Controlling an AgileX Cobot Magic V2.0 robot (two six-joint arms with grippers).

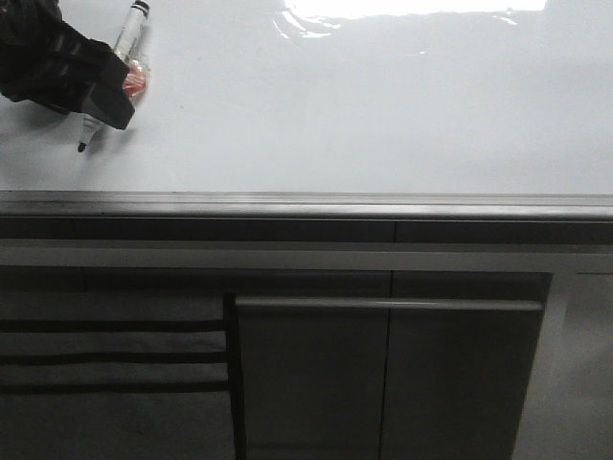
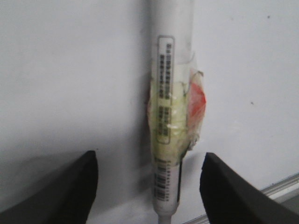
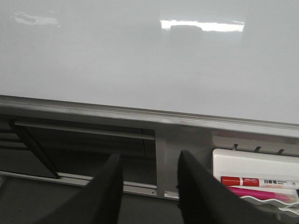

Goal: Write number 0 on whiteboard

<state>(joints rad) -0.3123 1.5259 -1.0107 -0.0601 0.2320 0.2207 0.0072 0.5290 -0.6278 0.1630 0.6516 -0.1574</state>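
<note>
Nothing written so far: whiteboard (image 1: 364, 105) bare and glossy in every view, with only glare across it and no number 0 anywhere in sight. Marker (image 1: 129, 34) at the board's far left, uncapped, dark tip down and close to the white surface; impossible to tell whether touching. Left fingers (image 2: 70, 186) spread wide on either side of the marker, with a clear gap to each in the wrist view, so seemingly not gripping it there, though partly hiding it in the front view. Wrapped round the barrel, a pad of yellowish tape with a red patch. Right fingers (image 3: 110, 186) parted by a modest gap and empty, held higher than the metal edge strip (image 3: 140, 114), near a tray (image 3: 254, 161) with a red pen (image 3: 257, 181). By this evidence, barely begun: firm grip on the marker, tip to board, and the whole oval yet to come.
</note>
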